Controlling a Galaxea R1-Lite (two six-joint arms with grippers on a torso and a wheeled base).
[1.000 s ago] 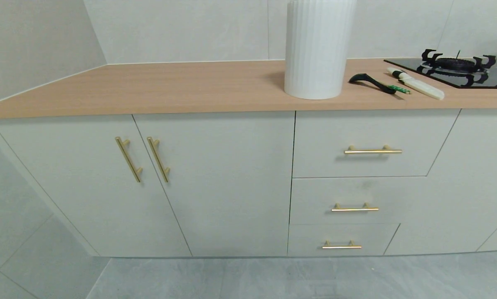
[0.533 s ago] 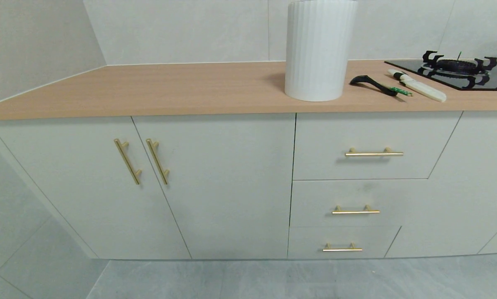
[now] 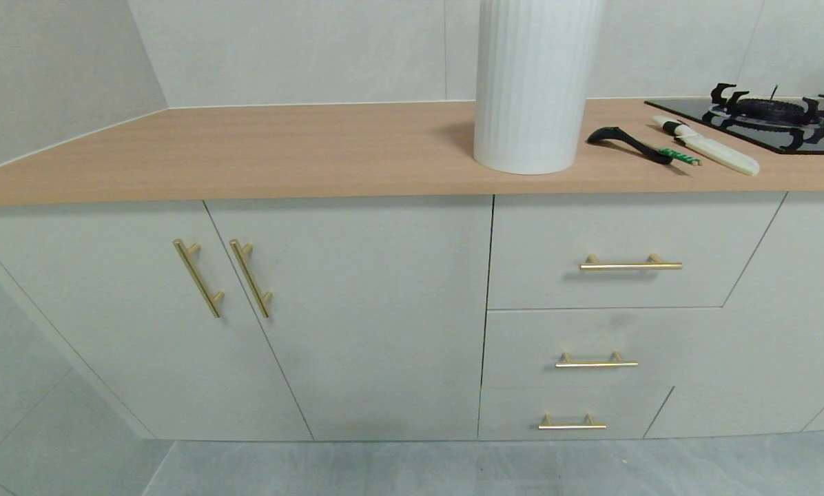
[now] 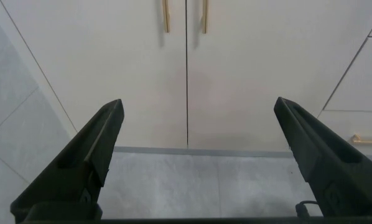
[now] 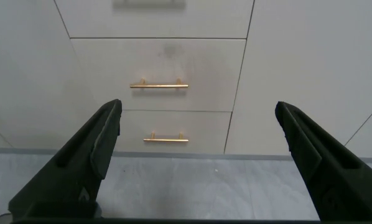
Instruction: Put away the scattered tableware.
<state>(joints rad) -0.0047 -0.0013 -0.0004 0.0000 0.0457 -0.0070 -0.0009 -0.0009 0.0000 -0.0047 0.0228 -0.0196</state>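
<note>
On the wooden countertop (image 3: 281, 148) lie a black-handled utensil (image 3: 629, 143) with a green tip and a white knife (image 3: 712, 146) with a black band, both to the right of a tall white ribbed container (image 3: 530, 86). My left gripper (image 4: 195, 134) is open, low in front of the double cabinet doors (image 4: 186, 68). My right gripper (image 5: 198, 134) is open too, facing the lower drawers (image 5: 159, 74). Neither holds anything.
A black gas hob (image 3: 777, 117) sits at the counter's far right. Below are two cabinet doors with gold handles (image 3: 222, 277) and three drawers with gold handles (image 3: 630, 264). Grey tiled floor (image 3: 412, 468) lies in front.
The head camera has shifted: the cabinet and counter sit slightly lower and larger in the picture than before. Nothing on the counter has moved.
</note>
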